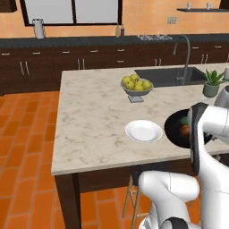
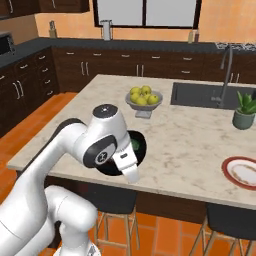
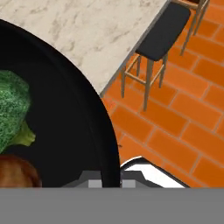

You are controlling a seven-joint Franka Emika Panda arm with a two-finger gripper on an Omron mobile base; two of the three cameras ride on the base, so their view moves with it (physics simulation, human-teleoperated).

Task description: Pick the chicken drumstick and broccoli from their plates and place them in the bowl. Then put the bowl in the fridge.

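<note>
Light was even and bright — flat rendering, with only soft shadows under the counter [image 1: 89, 147]; edges looked slightly blurred, without glare.

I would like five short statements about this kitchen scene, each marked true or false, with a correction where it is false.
1. The broccoli lies inside the black bowl. True.
2. The white plate carries the chicken drumstick. False: the plate is bare, and the chicken drumstick lies in the bowl beside the broccoli.
3. The gripper is shut on the bowl at its rim. True.
4. The grey pedestal bowl holds oranges. False: it holds yellow-green apples.
5. The red-rimmed plate stands next to the sink. False: it sits near the front edge of the counter, well apart from the sink.
</note>
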